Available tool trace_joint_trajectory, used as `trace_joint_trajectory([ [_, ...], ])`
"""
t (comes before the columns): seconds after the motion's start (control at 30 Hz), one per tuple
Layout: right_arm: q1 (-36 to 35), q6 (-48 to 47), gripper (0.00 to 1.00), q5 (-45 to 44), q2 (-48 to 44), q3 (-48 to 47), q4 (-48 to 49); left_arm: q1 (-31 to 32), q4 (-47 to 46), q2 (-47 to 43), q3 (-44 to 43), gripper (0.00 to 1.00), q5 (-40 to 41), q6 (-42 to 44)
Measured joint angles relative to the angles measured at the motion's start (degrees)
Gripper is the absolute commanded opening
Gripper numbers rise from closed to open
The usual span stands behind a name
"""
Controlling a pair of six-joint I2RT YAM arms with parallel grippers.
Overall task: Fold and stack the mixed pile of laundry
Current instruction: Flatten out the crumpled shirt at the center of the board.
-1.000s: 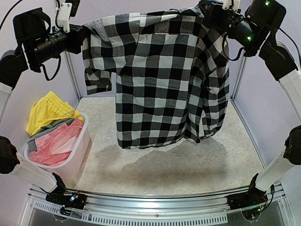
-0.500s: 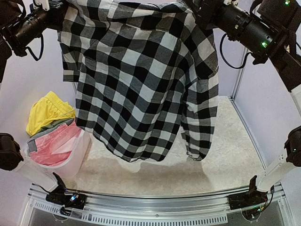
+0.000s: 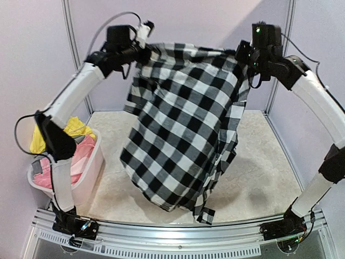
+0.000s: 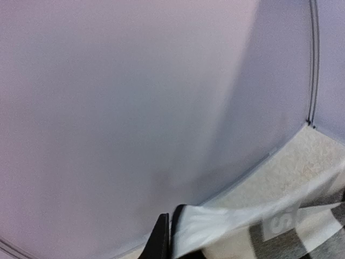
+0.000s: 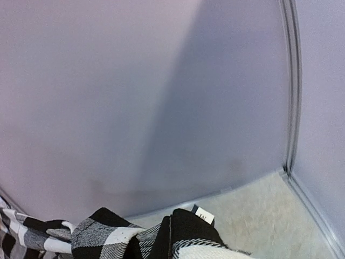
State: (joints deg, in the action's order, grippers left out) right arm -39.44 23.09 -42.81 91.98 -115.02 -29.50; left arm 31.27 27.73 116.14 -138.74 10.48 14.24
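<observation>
Left hand (image 3: 144, 51) and right hand (image 3: 243, 55) grip the checked shirt (image 3: 183, 135) (now billowing), swung outward for laying flat.

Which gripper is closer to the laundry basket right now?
Left. The left gripper holds the checked shirt up high, toward the middle; the right gripper holds the shirt's other end, farther off on the opposite side.

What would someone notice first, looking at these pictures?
A big black-and-white checked shirt hangs mid-air over the table, stretched between the left arm and right arm, whose jaws pinch its top corners. At the left edge, a white basket holds a yellow garment and a pink one.
</observation>
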Motion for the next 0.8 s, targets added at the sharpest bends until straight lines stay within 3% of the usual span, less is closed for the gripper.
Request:
trace_joint_trajectory([
  [0.03,4.48,4.33,0.02,2.27,1.42,2.27,-1.77,-0.07,-0.02,4.55,-0.52,0.46,-1.20,-1.53],
  [0.07,7.96,7.74,0.20,4.11,2.99,4.20,-3.06,-0.07,0.00,8.13,-1.09,0.70,-1.73,-2.38],
  [0.1,11.98,11.19,0.47,7.43,4.98,6.43,-4.09,-0.13,-0.04,13.25,-2.14,0.90,-2.69,-4.59],
  [0.13,16.02,14.38,0.69,10.91,7.50,8.59,-4.68,-0.17,-0.13,17.79,-2.36,0.98,-3.37,-6.71],
  [0.17,20.33,17.07,0.81,15.15,10.78,10.56,-5.18,-0.17,0.59,20.28,-2.10,0.99,-3.72,-9.09],
  [0.2,23.06,18.43,0.85,17.99,13.57,11.65,-5.64,-0.13,1.36,25.20,-1.70,1.00,-3.85,-10.51],
  [0.33,32.74,21.38,0.90,27.34,25.51,13.03,-10.19,0.63,6.14,29.64,6.47,1.00,-3.54,-14.71],
  [0.43,35.69,21.18,0.93,30.75,27.12,14.84,-12.76,1.60,8.26,28.79,7.91,0.99,-2.32,-15.43],
  [0.6,35.41,17.86,0.96,34.80,25.33,14.69,-13.97,3.91,12.74,20.28,9.57,0.89,-1.14,-16.04],
  [0.8,34.88,12.46,0.95,42.05,21.51,17.90,-14.01,6.38,14.12,4.63,25.70,0.88,-4.09,-16.65],
])
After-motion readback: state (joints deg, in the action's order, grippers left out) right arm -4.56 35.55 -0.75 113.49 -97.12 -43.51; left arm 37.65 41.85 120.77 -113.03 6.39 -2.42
